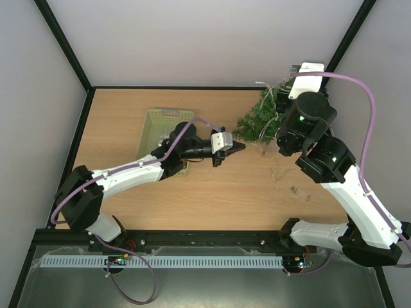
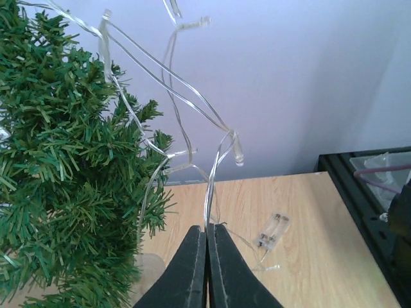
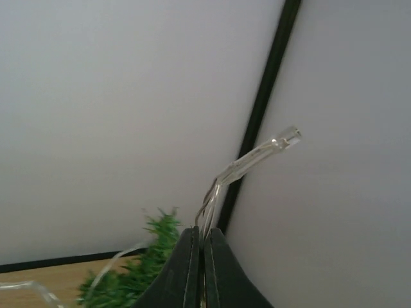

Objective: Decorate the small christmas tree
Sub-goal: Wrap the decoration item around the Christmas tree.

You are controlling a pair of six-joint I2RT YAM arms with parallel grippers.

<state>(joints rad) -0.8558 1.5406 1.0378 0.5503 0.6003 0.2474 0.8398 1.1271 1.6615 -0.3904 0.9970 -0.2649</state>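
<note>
Bristly tree (image 1: 257,119), clear plastic wire (image 3: 250,162), wooden table (image 1: 192,199)

Toward the near edge from the small christmas tree (image 1: 259,117), the worktop (image 1: 212,199) lies open. Clear light wires (image 2: 186,102) loop beside the tree, the right arm (image 1: 308,125) crowds its right side, and the basket (image 1: 157,122) sits well left.

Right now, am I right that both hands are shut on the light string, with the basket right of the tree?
Not quite: the top view shows the basket left of the tree. The left hand and right hand are indeed shut on the light string.
</note>
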